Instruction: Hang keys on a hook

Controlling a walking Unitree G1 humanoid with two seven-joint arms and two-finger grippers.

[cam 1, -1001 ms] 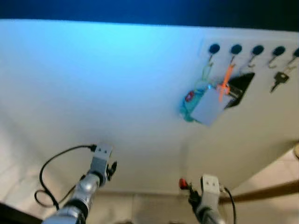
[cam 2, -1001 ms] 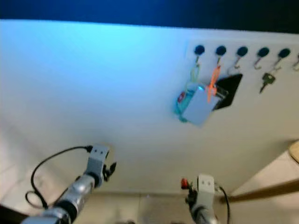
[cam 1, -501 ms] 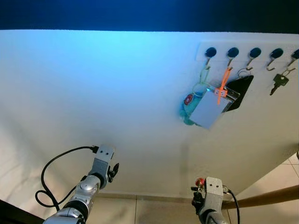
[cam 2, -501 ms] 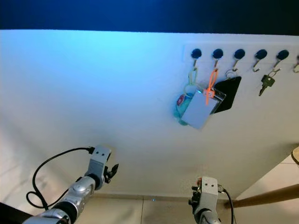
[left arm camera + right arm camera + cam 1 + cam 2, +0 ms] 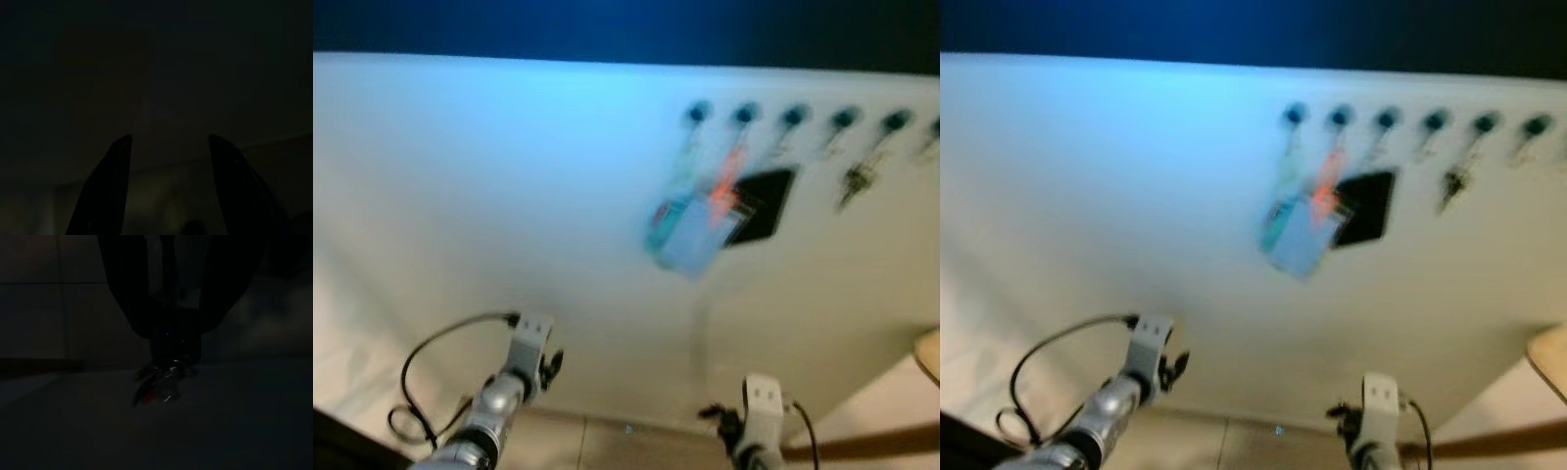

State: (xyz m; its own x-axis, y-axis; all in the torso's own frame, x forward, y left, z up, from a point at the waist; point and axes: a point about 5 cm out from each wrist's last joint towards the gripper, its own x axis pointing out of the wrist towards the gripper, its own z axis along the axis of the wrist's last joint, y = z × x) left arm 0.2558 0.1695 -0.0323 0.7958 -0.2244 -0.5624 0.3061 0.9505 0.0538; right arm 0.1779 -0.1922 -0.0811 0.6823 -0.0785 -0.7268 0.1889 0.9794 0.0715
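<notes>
A bunch of keys (image 5: 160, 383) with a reddish tag hangs from my right gripper (image 5: 173, 340), which is shut on it in the dark right wrist view. From the head camera, that right gripper (image 5: 721, 418) sits low, in front of the bottom of the white wall. High on the wall runs a row of hooks (image 5: 793, 117) with dark knobs. My left gripper (image 5: 549, 364) is low at the left, and its fingers (image 5: 113, 166) stand apart with nothing between them.
The hooks carry a green lanyard with a blue card (image 5: 688, 241), an orange strap (image 5: 722, 186), a black pouch (image 5: 760, 204) and a single key (image 5: 854, 180). Bare hooks (image 5: 896, 121) follow to the right. A black cable (image 5: 421, 352) loops by my left arm. The picture is blurred.
The whole picture has slid left and gone blurry, so the camera has moved. Both arms stay low in about the same places, the right one still holding the keys.
</notes>
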